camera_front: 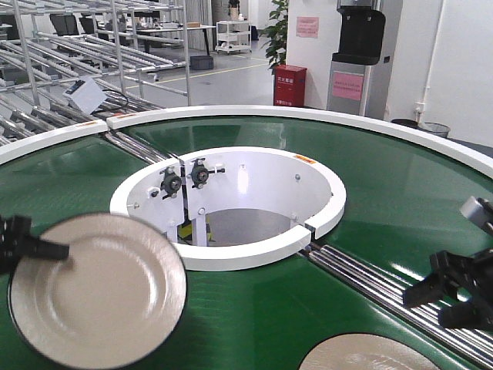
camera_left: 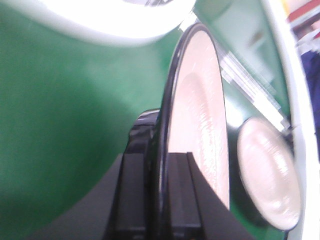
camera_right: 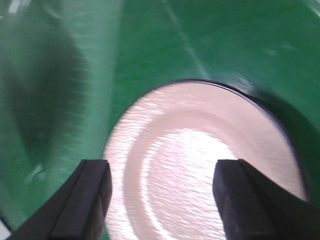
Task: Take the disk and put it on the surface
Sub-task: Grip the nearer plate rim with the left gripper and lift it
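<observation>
A cream disk with a dark rim [camera_front: 100,289] hangs tilted over the green conveyor belt [camera_front: 254,316]. My left gripper [camera_front: 63,250] is shut on its left rim. In the left wrist view the disk [camera_left: 197,125] stands edge-on between the jaws of the left gripper [camera_left: 160,200]. A second cream disk [camera_front: 370,356] [camera_left: 270,175] lies flat on the belt at the front right. My right gripper [camera_front: 428,304] stands open above it. In the right wrist view this disk [camera_right: 200,160] lies below the open right gripper [camera_right: 160,195], apart from both fingers. The stainless-steel surface is out of view.
A white ring wall [camera_front: 231,254] surrounds the open hub in the belt's middle. Steel rollers [camera_front: 370,285] cross the belt between the hub and my right gripper. Behind the conveyor stand metal racks [camera_front: 69,46], a red box [camera_front: 290,85] and a water dispenser [camera_front: 358,54].
</observation>
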Controlling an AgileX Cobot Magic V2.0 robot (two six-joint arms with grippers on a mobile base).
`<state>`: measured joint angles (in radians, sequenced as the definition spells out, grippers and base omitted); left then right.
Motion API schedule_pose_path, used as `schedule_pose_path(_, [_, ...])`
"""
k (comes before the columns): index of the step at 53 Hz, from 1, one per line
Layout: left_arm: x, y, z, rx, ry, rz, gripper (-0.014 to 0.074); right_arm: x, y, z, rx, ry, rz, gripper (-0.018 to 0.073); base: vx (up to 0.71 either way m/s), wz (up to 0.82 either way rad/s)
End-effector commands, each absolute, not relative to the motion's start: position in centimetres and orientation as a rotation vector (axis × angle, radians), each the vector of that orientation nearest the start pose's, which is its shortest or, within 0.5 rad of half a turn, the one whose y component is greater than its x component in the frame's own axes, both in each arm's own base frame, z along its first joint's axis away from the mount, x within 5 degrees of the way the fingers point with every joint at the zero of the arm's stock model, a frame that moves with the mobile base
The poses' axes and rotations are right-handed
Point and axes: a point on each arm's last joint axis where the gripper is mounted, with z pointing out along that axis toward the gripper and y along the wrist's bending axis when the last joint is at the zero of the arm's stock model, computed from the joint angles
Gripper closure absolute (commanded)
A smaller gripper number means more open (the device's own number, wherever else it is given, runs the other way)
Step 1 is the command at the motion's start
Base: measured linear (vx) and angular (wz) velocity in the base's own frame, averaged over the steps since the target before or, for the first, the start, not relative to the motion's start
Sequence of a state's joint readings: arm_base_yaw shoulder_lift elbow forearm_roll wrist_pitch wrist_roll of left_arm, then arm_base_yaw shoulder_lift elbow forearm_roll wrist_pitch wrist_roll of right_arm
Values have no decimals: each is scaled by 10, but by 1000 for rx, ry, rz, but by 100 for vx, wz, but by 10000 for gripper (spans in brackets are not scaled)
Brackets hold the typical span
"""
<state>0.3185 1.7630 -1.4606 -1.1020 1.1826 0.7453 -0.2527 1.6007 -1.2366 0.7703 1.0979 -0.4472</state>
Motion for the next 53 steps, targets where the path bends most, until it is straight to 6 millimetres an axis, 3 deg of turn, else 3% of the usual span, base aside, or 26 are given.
schedule_pose_path(1, [352,30,373,139,2092,-1149,605,318,-38,311,194,2523,782,71,0,0])
schedule_pose_path(16, [341,25,392,138,2029,-1169,605,313,-86,302,406,2492,738,71,0,0])
schedule_pose_path(41, [345,25,400,79,1934,-1256,605,338,-97,239,405,2637,811,71,0,0])
schedule_pose_path(53, [347,26,401,26,1924,-1258,605,351,-80,204,288,2759,825,71,0,0])
